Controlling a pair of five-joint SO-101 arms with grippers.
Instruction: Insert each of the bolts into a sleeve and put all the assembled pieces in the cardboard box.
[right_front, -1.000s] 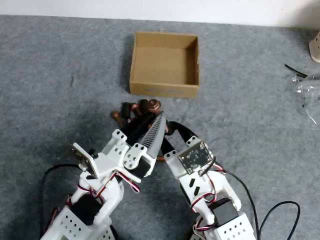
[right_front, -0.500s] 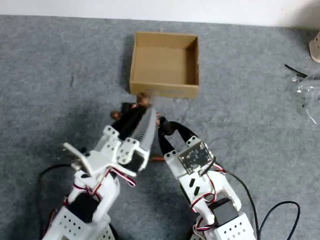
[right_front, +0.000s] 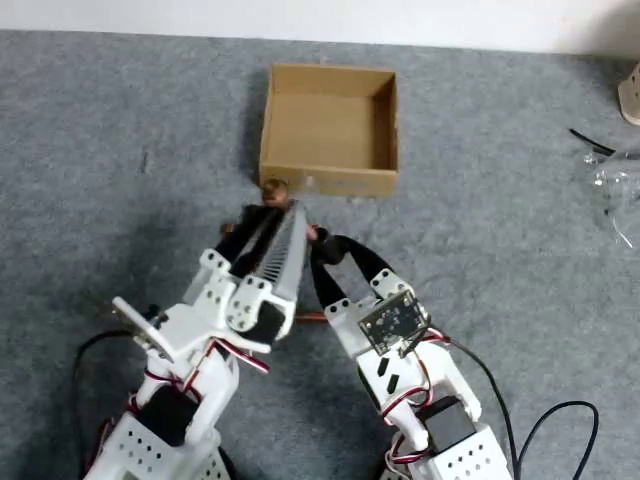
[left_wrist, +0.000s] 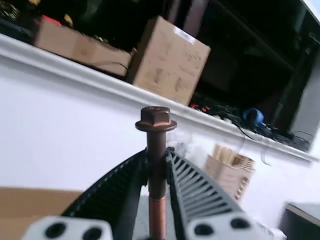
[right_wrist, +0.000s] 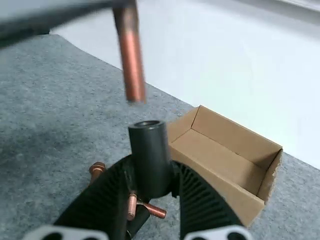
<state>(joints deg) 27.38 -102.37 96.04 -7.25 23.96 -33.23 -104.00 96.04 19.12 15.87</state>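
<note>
Left gripper clamped on a bolt, shank down. Right gripper clamped on the sleeve, bore up. Tip sits just above the bore, not touching; looks staged for insertion. Cardboard box, upper centre of high view, is empty. Loose bolts lie behind the sleeve.

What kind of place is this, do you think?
Probably a workshop or lab: stored cardboard boxes and tangled cables on a ledge, and loose wires on the grey carpeted surface.
</note>
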